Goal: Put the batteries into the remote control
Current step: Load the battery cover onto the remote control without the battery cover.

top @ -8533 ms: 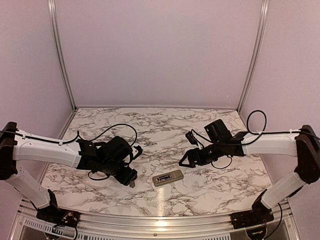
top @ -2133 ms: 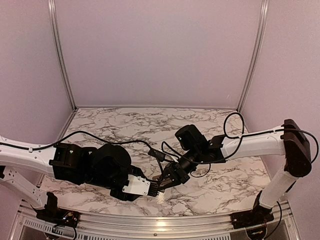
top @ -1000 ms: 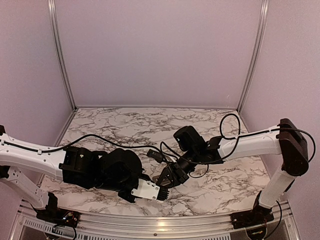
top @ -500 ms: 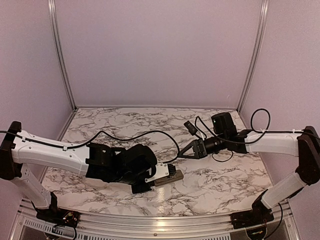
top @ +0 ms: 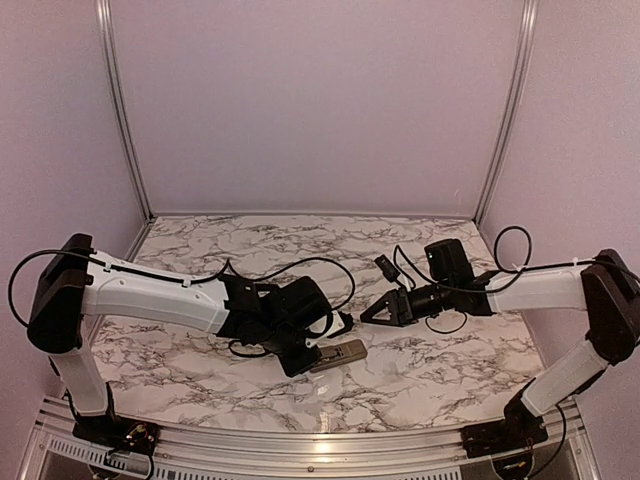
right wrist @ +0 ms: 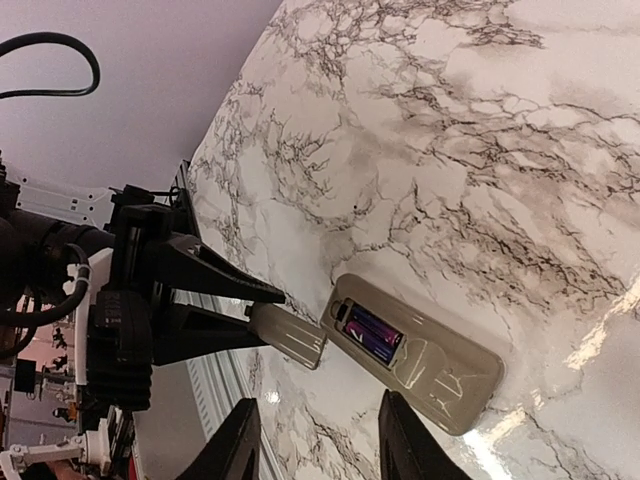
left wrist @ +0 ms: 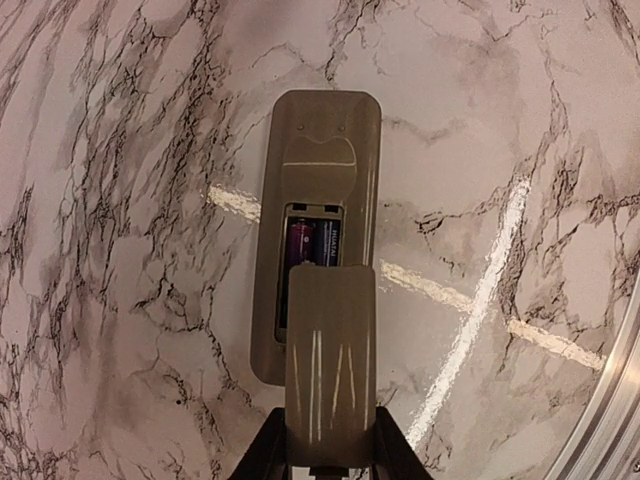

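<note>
The remote control (top: pixel 345 351) (left wrist: pixel 318 180) (right wrist: pixel 430 360) lies back-up on the marble table. Its recess is uncovered, and two purple-blue batteries (left wrist: pixel 313 243) (right wrist: pixel 372 333) sit side by side in it. My left gripper (top: pixel 302 361) (left wrist: pixel 330 445) is shut on the tan-grey battery cover (left wrist: pixel 330 360) (right wrist: pixel 290 335), held just over the remote's near end and overlapping the recess edge. My right gripper (top: pixel 368 316) (right wrist: pixel 318 415) hangs open and empty, above and to the right of the remote.
A metal rail (top: pixel 320 440) runs along the table's front edge, close to the remote. Black cables (top: pixel 300 265) loop over the table behind the left wrist. Purple walls close in the back and both sides.
A second ago the right gripper was down at the remote; it has drawn back to the right and opened. The left gripper has brought the cover to the remote's end.
</note>
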{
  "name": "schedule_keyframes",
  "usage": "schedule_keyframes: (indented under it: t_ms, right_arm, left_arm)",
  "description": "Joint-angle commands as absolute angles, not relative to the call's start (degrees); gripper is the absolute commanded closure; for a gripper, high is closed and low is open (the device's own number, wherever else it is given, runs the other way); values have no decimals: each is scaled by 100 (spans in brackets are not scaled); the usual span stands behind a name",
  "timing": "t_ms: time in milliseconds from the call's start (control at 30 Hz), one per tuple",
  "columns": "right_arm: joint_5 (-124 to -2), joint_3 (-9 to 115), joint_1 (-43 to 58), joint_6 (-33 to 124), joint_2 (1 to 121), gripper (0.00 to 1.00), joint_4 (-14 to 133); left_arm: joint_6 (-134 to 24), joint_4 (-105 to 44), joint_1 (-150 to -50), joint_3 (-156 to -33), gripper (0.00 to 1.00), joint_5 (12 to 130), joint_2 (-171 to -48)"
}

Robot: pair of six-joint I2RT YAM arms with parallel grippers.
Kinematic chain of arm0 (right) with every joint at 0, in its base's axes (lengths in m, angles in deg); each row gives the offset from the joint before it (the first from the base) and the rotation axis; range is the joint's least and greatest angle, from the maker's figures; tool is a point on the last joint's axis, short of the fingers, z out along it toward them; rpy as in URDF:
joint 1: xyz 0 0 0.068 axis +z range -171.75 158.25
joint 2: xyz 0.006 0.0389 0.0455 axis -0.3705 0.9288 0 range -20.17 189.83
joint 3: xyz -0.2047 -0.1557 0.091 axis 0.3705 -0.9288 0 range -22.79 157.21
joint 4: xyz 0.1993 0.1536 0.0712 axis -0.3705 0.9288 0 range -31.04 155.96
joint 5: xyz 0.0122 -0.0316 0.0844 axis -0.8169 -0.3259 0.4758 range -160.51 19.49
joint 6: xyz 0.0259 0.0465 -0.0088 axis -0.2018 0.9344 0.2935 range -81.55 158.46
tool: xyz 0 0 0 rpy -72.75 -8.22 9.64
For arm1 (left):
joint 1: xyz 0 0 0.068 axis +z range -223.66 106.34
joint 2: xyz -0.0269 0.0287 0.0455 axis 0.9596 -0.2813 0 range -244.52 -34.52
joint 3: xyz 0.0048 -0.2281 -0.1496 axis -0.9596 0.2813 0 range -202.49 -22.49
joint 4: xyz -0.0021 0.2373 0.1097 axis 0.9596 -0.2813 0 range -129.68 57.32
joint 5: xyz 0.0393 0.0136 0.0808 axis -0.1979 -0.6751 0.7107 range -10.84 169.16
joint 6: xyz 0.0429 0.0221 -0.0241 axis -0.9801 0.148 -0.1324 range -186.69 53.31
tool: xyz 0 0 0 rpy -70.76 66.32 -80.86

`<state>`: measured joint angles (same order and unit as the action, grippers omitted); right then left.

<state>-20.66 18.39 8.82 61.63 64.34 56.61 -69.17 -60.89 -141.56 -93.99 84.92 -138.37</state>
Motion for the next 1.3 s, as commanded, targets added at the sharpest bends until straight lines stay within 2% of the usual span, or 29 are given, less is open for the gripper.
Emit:
schedule_keyframes:
  t_ms: [0,233,367,567,1267]
  right_arm:
    - [-1951,1722,848,6445,6660,61,5209]
    - [-1765,1592,842,6696,6820,63,4827]
    - [-1668,1512,842,6861,6940,75,4616]
    - [-1567,1430,842,7000,7061,85,4398]
    - [-1613,1375,808,6983,7142,91,4391]
  left_arm:
    - [-6887,-6424,-14139,-9711,92,8346,-14201]
    - [-7009,-6552,-14046,-9997,91,8516,-14578]
    - [-7064,-6586,-14028,-10132,90,8541,-14676]
    - [-7127,-6671,-14011,-10318,89,8533,-14801]
    - [-7141,-6797,-13914,-10566,85,8447,-15055]
